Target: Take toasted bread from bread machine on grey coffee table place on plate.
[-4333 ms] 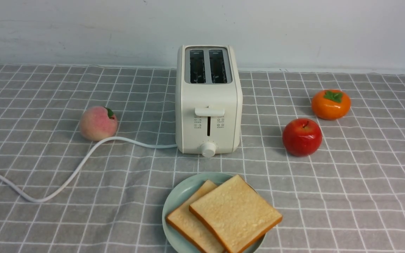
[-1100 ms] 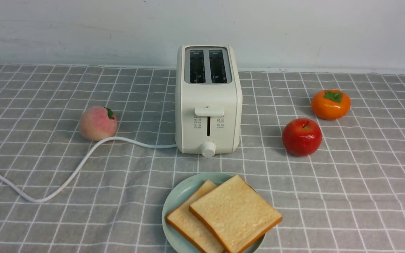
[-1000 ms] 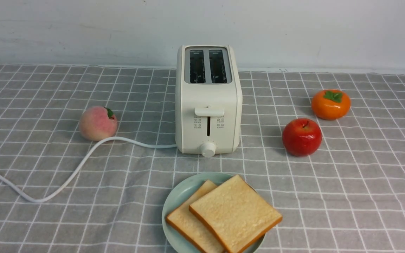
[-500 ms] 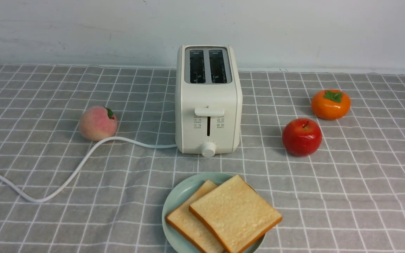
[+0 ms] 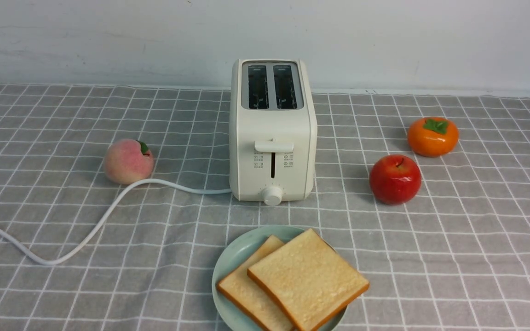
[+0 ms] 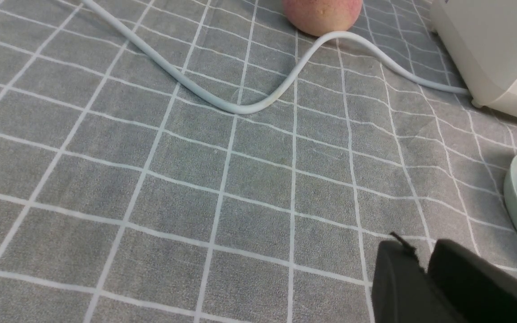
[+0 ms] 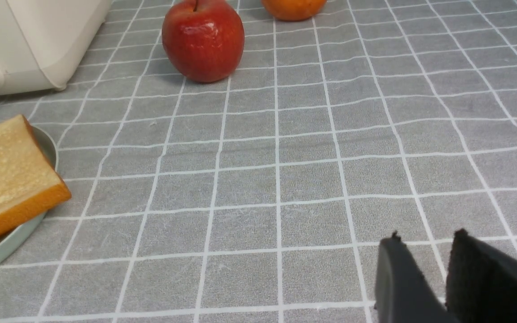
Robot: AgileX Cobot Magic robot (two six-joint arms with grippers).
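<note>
Grey checked cloth with thin white grid lines covers the grey coffee table (image 5: pixel 453 257), which runs back to a plain off-white wall (image 5: pixel 108 37). At the near edge sits the round mint-green plate (image 5: pixel 228 264), low-rimmed, carrying both slices of toasted bread (image 5: pixel 306 278), square, pale golden, with orange-brown crusts, one overlapping the other. Behind it stands the bread machine (image 5: pixel 272 131), a rounded cream-white toaster with both slots bare; its white cord (image 5: pixel 95 225) curves leftward past a fuzzy peach (image 5: pixel 128 161). A glossy red apple (image 5: pixel 394 179) and an orange persimmon (image 5: pixel 432 136) lie to the right.

Neither arm shows from the front. The left gripper (image 6: pixel 423 264) hovers above bare cloth, the plate's rim off to one side, its black jaws nearly touching, holding nothing. The right gripper (image 7: pixel 424 251) hangs over cloth too, well apart from the toast, jaws a narrow gap apart and empty.
</note>
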